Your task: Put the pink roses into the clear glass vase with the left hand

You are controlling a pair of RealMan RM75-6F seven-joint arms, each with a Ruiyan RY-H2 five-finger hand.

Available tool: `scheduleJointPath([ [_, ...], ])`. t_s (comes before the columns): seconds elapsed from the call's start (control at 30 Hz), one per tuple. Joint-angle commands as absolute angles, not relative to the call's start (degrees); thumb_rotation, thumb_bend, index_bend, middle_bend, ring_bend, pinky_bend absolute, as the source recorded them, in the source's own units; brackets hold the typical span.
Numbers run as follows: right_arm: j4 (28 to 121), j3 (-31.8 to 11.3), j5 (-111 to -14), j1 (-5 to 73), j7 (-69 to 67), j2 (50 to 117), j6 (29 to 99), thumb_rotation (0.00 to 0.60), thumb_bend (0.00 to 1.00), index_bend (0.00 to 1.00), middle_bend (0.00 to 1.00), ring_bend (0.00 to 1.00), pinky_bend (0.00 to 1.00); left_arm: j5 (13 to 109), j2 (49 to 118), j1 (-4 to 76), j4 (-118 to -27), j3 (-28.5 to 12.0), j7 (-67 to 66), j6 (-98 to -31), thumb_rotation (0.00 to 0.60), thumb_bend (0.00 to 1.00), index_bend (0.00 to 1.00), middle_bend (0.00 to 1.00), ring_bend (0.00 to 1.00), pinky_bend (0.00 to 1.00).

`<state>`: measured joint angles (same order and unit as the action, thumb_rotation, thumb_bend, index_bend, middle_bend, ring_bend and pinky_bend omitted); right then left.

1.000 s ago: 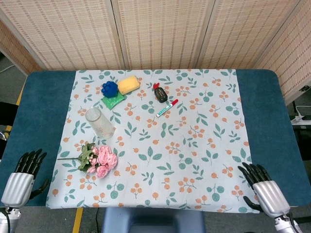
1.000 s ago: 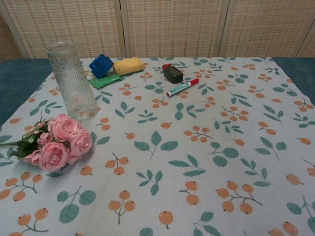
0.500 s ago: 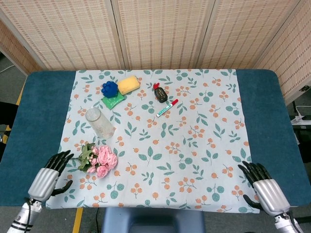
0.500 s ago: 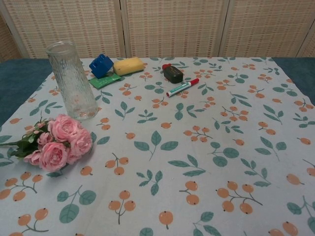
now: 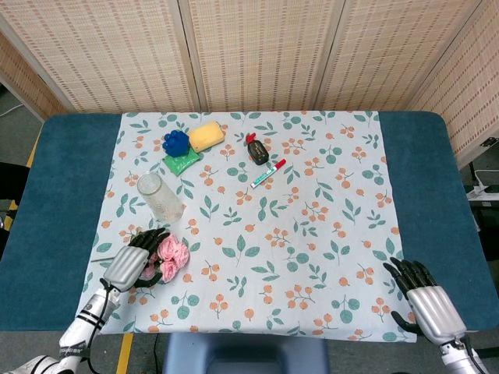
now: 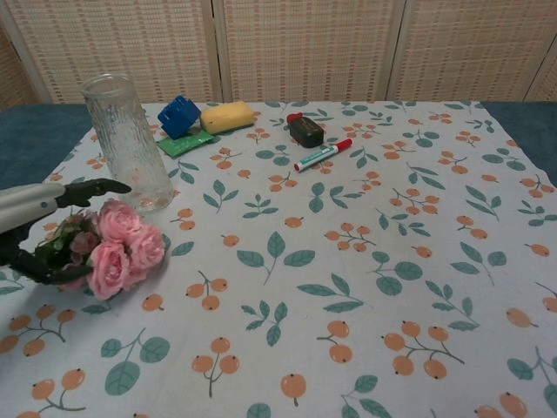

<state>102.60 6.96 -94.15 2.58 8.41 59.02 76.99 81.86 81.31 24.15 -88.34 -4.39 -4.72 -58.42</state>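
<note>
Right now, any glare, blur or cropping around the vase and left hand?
Head view: even light, sharp; the vase is faint against the cloth, no glare. Chest view: vase crisp with small highlights; left hand cut off by the frame edge, slightly soft.

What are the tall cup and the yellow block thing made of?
The vase looks like clear glass: you can see through it, and its wall is ribbed and shiny. The yellow block looks like soft foam sponge, dull with rounded edges, though the pictures cannot prove that.
</note>
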Motion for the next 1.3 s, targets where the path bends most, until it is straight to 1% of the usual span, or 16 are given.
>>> scheduleJointPath([
  [0.03, 102.64, 6.88, -94.01, 2.61, 8.39, 58.98, 77.02, 0.600, 0.21, 0.00, 0.00, 0.00, 0.00, 79.68, 83.02, 25.58, -86.57, -5.13, -6.91, -56.81, 0.600, 0.31, 0.00, 0.00, 0.00, 0.14],
  [0.17, 102.67, 6.69, -93.68, 2.51, 8.21, 58.86, 77.33, 0.600, 0.21, 0.00, 0.00, 0.00, 0.00, 76.72, 83.46, 26.72, -86.85, -5.00, -9.59, -54.48, 0.600, 0.31, 0.00, 0.00, 0.00, 0.14],
  [0.23, 102.67, 6.71, -93.72, 2.52, 8.17, 58.83, 77.35, 0.600, 0.21, 0.00, 0.00, 0.00, 0.00, 74.55, 83.39, 27.22, -87.42, -5.04, -12.22, -53.62, 0.600, 0.31, 0.00, 0.02, 0.02, 0.15],
  [0.27, 102.67, 6.73, -93.75, 2.53, 8.16, 58.82, 77.33, 0.600, 0.21, 0.00, 0.00, 0.00, 0.00, 73.57, 83.35, 27.37, -87.74, -5.06, -13.38, -53.42, 0.600, 0.30, 0.00, 0.04, 0.03, 0.15],
  [0.33, 102.70, 6.76, -93.76, 2.53, 8.10, 58.78, 77.32, 0.600, 0.21, 0.00, 0.00, 0.00, 0.00, 71.52, 83.29, 27.54, -88.44, -5.05, -16.21, -53.57, 0.600, 0.30, 0.02, 0.13, 0.11, 0.16],
  [0.4, 102.70, 6.77, -93.79, 2.53, 8.04, 58.75, 77.35, 0.600, 0.21, 0.00, 0.00, 0.00, 0.00, 70.41, 83.38, 27.58, -88.95, -5.00, -17.85, -54.10, 0.600, 0.30, 0.07, 0.20, 0.18, 0.17],
  [0.47, 102.70, 6.78, -93.82, 2.54, 8.02, 58.74, 77.36, 0.600, 0.21, 0.00, 0.00, 0.00, 0.00, 70.22, 83.43, 27.58, -89.06, -4.97, -18.11, -54.28, 0.600, 0.32, 0.11, 0.24, 0.22, 0.18],
  [0.5, 102.70, 6.78, -93.83, 2.54, 8.02, 58.74, 77.36, 0.600, 0.21, 0.00, 0.00, 0.00, 0.00, 70.18, 83.44, 27.58, -89.10, -4.94, -18.21, -54.36, 0.600, 0.33, 0.14, 0.27, 0.26, 0.18],
  [0.6, 102.75, 6.91, -94.06, 2.53, 7.99, 58.70, 77.36, 0.600, 0.21, 0.00, 0.00, 0.00, 0.00, 70.20, 84.01, 27.39, -88.76, -4.85, -18.15, -55.58, 0.600, 0.44, 0.27, 0.41, 0.44, 0.23],
  [0.7, 102.92, 7.04, -94.47, 2.32, 7.79, 58.45, 77.89, 0.600, 0.21, 0.00, 0.00, 0.00, 0.00, 71.37, 85.68, 26.69, -86.76, -5.35, -14.69, -57.92, 0.600, 0.52, 0.36, 0.51, 0.51, 0.27],
  [0.8, 102.96, 7.09, -94.67, 2.16, 7.63, 58.33, 78.28, 0.600, 0.21, 0.00, 0.00, 0.00, 0.00, 74.08, 86.62, 26.07, -84.78, -5.20, -10.14, -59.97, 0.600, 0.59, 0.43, 0.57, 0.56, 0.29],
  [0.93, 102.96, 7.12, -94.74, 2.11, 7.39, 58.18, 78.39, 0.600, 0.21, 0.00, 0.00, 0.00, 0.00, 79.39, 87.72, 24.35, -82.29, -5.15, -2.47, -66.09, 0.600, 0.66, 0.50, 0.63, 0.61, 0.34],
  [1.0, 102.93, 7.07, -94.70, 2.13, 7.30, 58.16, 78.39, 0.600, 0.21, 0.00, 0.00, 0.00, 0.00, 82.15, 87.79, 23.38, -81.72, -5.17, 2.13, -69.67, 0.600, 0.66, 0.52, 0.65, 0.63, 0.35],
  [1.1, 102.88, 7.04, -94.59, 2.18, 7.22, 58.13, 78.28, 0.600, 0.21, 0.00, 0.00, 0.00, 0.00, 86.57, 87.45, 21.69, -81.13, -5.81, 10.70, -76.83, 0.600, 0.66, 0.54, 0.68, 0.65, 0.37],
  [1.2, 102.91, 7.05, -94.53, 2.25, 7.21, 58.16, 78.09, 0.600, 0.21, 0.00, 0.00, 0.00, 0.00, 89.97, 86.97, 20.07, -82.12, -8.15, 21.57, -85.63, 0.600, 0.66, 0.55, 0.68, 0.66, 0.38],
  [1.3, 102.94, 7.09, -94.57, 2.29, 7.23, 58.17, 77.95, 0.600, 0.21, 0.00, 0.00, 0.00, 0.00, 90.64, 86.55, 19.39, -84.60, -11.75, 32.35, -91.86, 0.600, 0.66, 0.55, 0.68, 0.66, 0.39],
])
